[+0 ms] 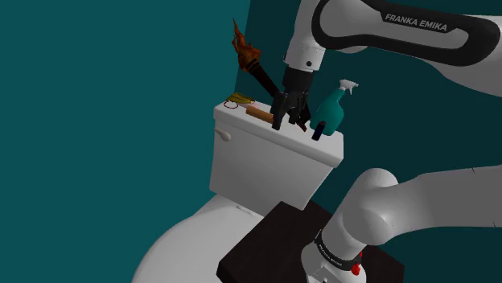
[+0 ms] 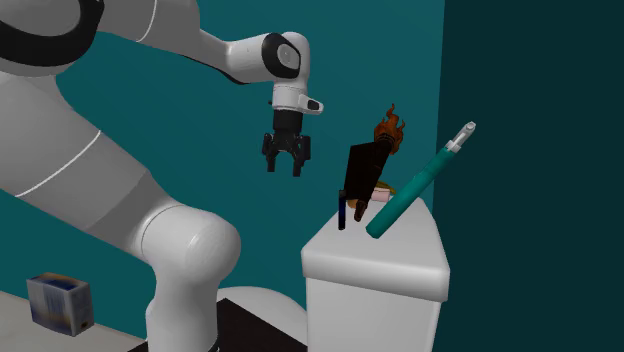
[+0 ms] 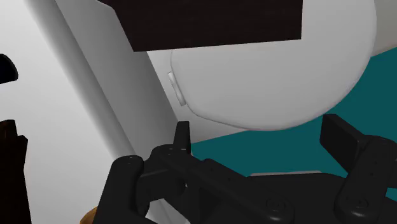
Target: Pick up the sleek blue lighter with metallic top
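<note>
Up on the toilet tank lid, a teal spray bottle is the one vessel among the clutter. Its body is opaque, so what it holds cannot be told. In the second exterior view it leans steeply toward the lid's far edge. A small closed carton sits well apart, low at that view's left. A black-handled torch with an orange flame stands behind the bottle, near the lid's middle.

The arm arches up from the stand and drops its wrist straight down. The gripper points downward, its fingers spread wide with nothing between them. Beneath them the wrist view shows the white toilet bowl and teal wall.

The dark blue lighter stands upright at the lid's corner nearest the arm, just beside the spray bottle's base. The open jaws hang in the air off the long front side of the lid, higher than the lighter and apart from it.
</note>
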`<state>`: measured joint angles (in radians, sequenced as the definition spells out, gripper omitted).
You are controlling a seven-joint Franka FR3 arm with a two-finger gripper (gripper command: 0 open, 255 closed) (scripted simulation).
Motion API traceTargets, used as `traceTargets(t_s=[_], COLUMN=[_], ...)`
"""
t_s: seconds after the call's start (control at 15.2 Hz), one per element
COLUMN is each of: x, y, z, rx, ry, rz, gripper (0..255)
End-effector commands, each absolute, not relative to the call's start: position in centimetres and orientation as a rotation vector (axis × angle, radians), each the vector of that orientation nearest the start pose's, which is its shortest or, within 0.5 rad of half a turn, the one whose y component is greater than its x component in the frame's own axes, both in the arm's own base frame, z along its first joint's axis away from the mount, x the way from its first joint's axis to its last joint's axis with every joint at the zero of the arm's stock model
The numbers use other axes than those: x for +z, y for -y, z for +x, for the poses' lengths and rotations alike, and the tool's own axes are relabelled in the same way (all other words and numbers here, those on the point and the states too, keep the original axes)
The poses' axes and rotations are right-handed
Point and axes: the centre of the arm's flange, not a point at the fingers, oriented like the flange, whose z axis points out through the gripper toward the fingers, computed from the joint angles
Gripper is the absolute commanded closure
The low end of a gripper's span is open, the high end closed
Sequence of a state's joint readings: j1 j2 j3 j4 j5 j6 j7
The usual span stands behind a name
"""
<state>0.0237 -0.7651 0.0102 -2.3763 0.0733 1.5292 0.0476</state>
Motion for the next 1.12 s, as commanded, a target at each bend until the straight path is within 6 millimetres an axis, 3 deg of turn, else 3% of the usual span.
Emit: traceTargets(t_s=[0.0, 0.53, 1.06], x=[57.1, 56.6, 56.5], y=[-1.9, 8.2, 17.4], z=[30.6, 29.5, 24.9], rx=[0.130, 0.076, 0.018], ry=[-0.026, -0.563, -1.092], rz=[-3.076, -3.053, -2.937], gripper=[0, 0, 0])
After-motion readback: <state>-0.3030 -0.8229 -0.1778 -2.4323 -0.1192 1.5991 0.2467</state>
